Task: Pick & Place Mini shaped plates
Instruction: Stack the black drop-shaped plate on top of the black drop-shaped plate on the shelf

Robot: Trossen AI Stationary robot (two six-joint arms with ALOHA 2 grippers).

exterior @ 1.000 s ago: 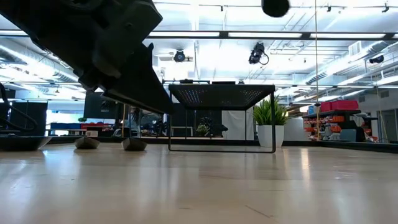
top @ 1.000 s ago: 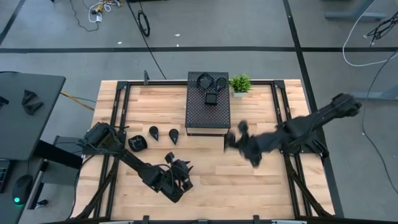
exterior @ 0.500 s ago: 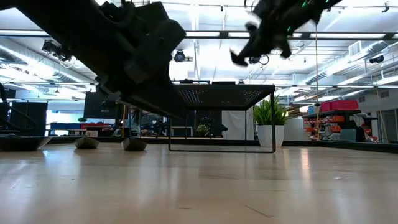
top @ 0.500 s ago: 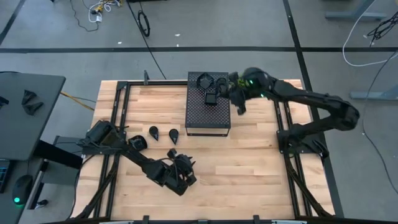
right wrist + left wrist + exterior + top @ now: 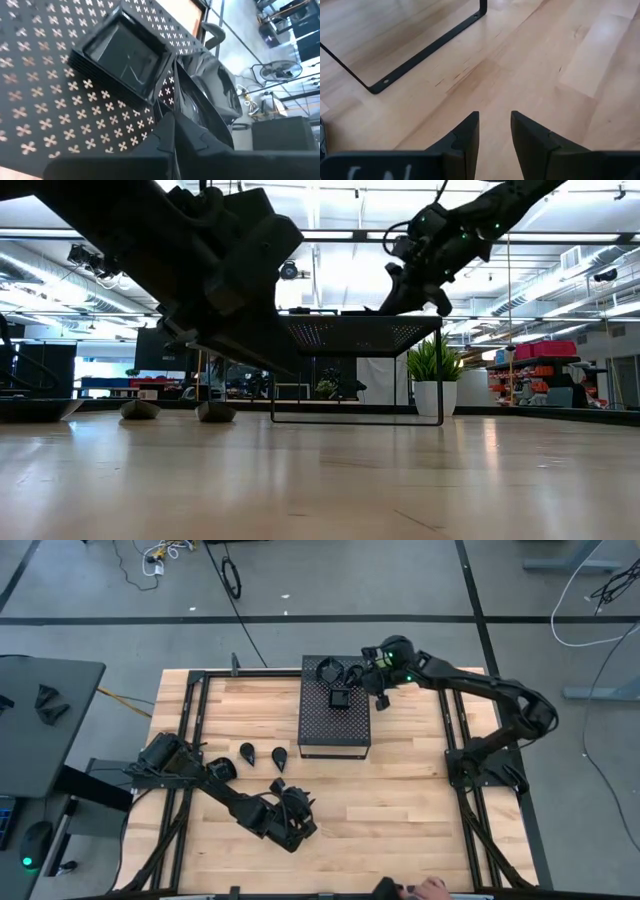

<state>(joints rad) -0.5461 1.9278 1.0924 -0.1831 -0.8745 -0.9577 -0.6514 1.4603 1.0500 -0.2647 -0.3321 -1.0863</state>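
Note:
Stacks of glossy black mini plates sit on the perforated black box (image 5: 335, 725): a square stack (image 5: 122, 55) and rounded stacks (image 5: 328, 668). Three more plates (image 5: 247, 751) lie on the wood left of the box. My right gripper (image 5: 175, 117) hovers over the box's far right corner (image 5: 378, 692), shut and empty. My left gripper (image 5: 495, 117) is open, low over bare wood near the table's near edge (image 5: 297, 823). My right gripper has nothing between its two fingers (image 5: 165, 137), which are right by the edge (image 5: 182, 102) of a glossy black plate. The plate is part of a rounded stack, just past the fingertips. It still rests on the box.
A small potted plant (image 5: 433, 370) stands right behind the box's far right corner, close to my right arm. The table's metal frame rails (image 5: 450, 720) run along both sides. A person's hand (image 5: 430, 887) shows at the near edge. Bare wood lies right of and in front of the box.
My right arm has swung from the table's middle right, up and toward the far edge, ending over the box's far right corner beside the stacks. My left gripper has shifted slightly toward the right.

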